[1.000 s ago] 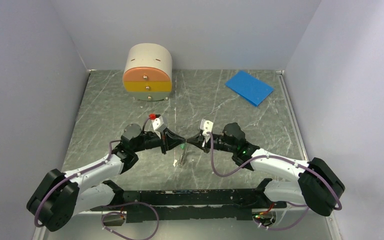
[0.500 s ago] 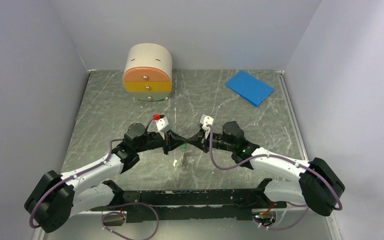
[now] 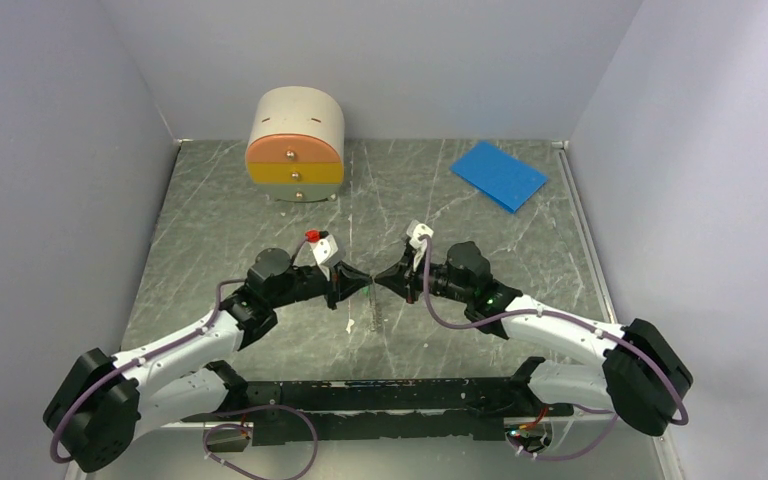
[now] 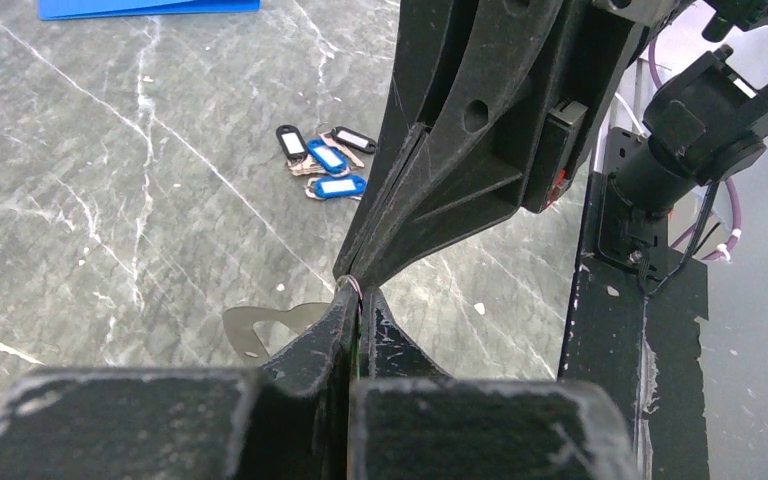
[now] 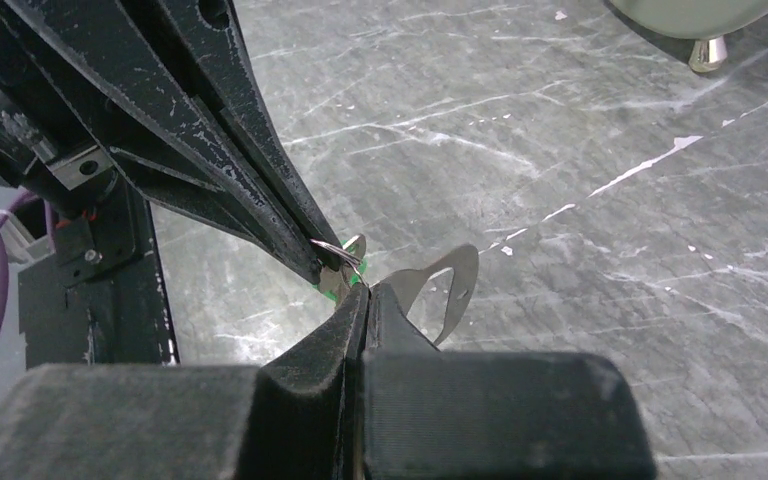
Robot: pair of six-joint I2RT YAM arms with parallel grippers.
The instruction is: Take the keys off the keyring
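Pinching keyring w/ L pincer, keys w/ R pincer, clamped tight tip-to-tip above bench, prob. to pull apart.

Black left gripper and right gripper tip to tip mid-table, bare grey marbled tabletop open behind them, cream round drawer cabinet back left, flat blue sheet back right, small blue and black tags on the table near the tips
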